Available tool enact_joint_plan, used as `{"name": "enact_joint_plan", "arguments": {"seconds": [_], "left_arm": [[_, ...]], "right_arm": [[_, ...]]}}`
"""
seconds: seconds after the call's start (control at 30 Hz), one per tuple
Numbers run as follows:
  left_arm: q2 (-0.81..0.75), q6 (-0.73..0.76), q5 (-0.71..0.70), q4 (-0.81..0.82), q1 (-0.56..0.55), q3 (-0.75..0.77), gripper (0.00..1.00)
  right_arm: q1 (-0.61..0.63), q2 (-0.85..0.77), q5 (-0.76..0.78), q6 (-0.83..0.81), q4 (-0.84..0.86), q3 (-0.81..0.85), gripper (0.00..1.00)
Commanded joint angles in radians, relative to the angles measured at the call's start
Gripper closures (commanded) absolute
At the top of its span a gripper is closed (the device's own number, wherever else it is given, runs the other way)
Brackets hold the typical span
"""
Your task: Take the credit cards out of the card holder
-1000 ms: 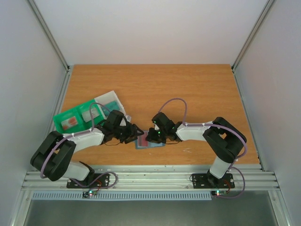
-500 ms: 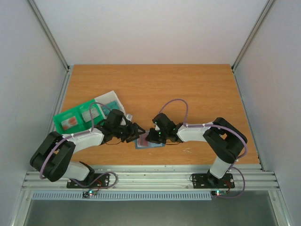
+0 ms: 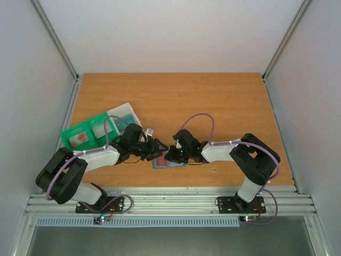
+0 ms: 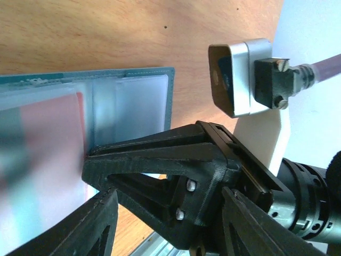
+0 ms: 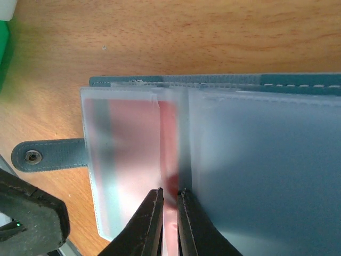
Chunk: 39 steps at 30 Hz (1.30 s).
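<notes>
– One bench (image 3: 213,101), wood. Items by size: green tray (image 3: 80,136) and clear tray (image 3: 123,113) by the left edge, well apart from the work. Any risk there?
– None likely. Next item is the card holder (image 5: 213,80). It is slate-blue and lies open near the middle of the near edge, frosted sleeves up. Nothing pins it down, as far as I can judge. The left claw (image 3: 154,148) hangs spread above its left half, touching nothing that I can see. A pull could drag or lift the whole holder.
– Cards?
– Reddish-pink card (image 5: 133,149), inside a left-hand sleeve, not yet out. Right claw (image 5: 169,194) is pressed nearly together at the fold of the sleeves, with pink showing between the tips. Card or only sleeve gripped: cannot tell. If it is only the sleeve, the card would not come out and the plastic may crease. A thin edge could also slip free.
– Smallest: snap tab (image 5: 50,156). Any writing?
– None legible. The stud is plain, and the card faces are blurred behind the frosting. No brand seen on trays or claws.
</notes>
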Motion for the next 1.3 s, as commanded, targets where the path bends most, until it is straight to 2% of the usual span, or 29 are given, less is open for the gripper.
{"name": "enact_joint_plan", "arguments": {"seconds": [0.0,0.13,0.3,1.27], "left_arm": [[-0.008,0.055,-0.053,-0.105,0.001,0.03,0.45],[-0.037,0.135,-0.116,-0.272,0.023,0.054,0.44],[-0.07,0.173,-0.138,-0.338,0.052,0.053,0.43],[0.038,0.159,-0.051,-0.194,0.059,0.046,0.43]], "right_arm": [[0.003,0.005,0.012,0.001,-0.039,-0.021,0.91],[0.003,0.001,0.028,-0.006,-0.072,-0.018,0.91],[0.002,0.02,0.019,-0.005,-0.068,-0.012,0.92],[0.001,0.028,0.018,-0.017,-0.086,0.0,0.92]]}}
